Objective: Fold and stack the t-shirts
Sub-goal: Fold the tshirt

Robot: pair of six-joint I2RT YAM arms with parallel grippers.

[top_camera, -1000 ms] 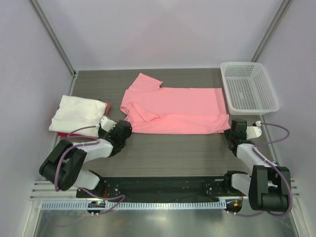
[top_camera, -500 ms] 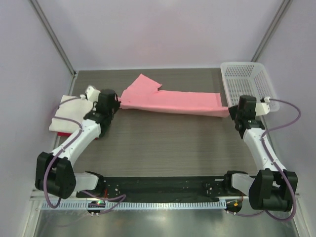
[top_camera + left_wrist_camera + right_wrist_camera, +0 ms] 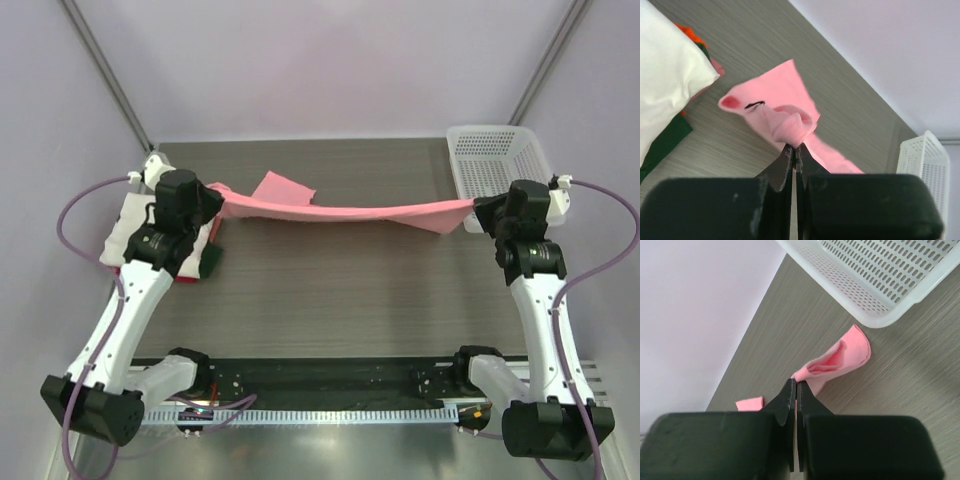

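Salmon-pink t-shirt slung as a long band between the two grippers, sagging a little midway; contact with the table under the sag not possible to judge. Loose pink flap sticking out from the band just inboard of the left gripper.

Left gripper's jaws pressed together, pinching a bunched wad of pink cloth. In the left wrist view, wad sitting right at the jaw tips, wider cloth fanning out beyond them, with a small dark mark and a reddish spot near its far edge.

Right gripper likewise clamped tight on the opposite end of the pink band. In the right wrist view, rolled fold of pink cloth just past the jaw tips.

Folded white t-shirt just outboard of the left gripper, partly hidden under that arm. Red t-shirt only a thin orange-red sliver peeking from beneath the white one. Dark green cloth close below the left gripper, on the near side.

White mesh basket just beyond the right gripper, on the far side, near but apart from the pink cloth.
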